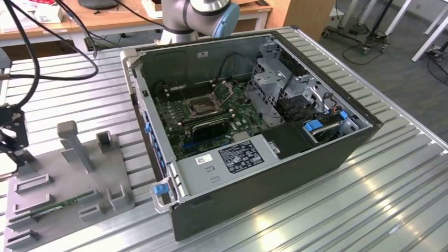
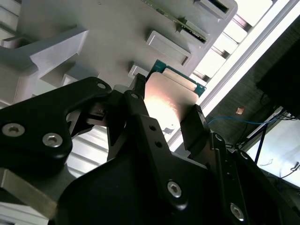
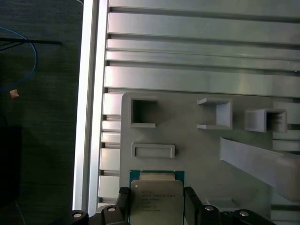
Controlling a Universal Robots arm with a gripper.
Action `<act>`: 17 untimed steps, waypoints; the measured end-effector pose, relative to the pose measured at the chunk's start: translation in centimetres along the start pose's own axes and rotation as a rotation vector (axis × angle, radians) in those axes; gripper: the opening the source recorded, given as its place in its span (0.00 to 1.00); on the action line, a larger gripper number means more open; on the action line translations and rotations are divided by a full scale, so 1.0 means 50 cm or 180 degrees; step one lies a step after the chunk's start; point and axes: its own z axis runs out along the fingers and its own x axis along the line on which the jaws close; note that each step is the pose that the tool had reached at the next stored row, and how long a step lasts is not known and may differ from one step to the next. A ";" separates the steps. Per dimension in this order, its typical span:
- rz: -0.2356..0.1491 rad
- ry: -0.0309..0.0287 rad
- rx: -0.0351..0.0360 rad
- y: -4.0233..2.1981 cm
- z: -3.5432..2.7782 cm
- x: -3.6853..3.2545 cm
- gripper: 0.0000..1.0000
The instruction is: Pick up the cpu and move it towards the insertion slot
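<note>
In both wrist views the cpu (image 3: 156,199), a flat square chip with a silvery-beige face and a green rim, lies between my black fingers (image 3: 123,202). The gripper (image 2: 166,101) is shut on the cpu (image 2: 169,96), one finger against each side edge, just above the grey fixture plate (image 3: 187,136). In the exterior view the gripper (image 1: 21,157) hangs over that plate at the far left. The insertion slot (image 1: 203,107), a square silver-framed socket with a dark centre, sits on the motherboard inside the open computer case, well to the exterior view's right of the gripper.
The open computer case (image 1: 280,173) lies on a slatted aluminium table (image 1: 378,210). The grey fixture plate (image 1: 70,178) has raised blocks and pockets, and a green memory stick (image 1: 56,206) lies on it. The table edge (image 3: 89,117) runs close beside the plate.
</note>
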 end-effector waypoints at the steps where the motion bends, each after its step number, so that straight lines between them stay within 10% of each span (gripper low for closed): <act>1: 0.0000 0.0000 0.0000 0.000 -0.001 0.000 0.55; 17: 0.0000 0.0000 0.0000 0.000 -0.011 0.000 0.55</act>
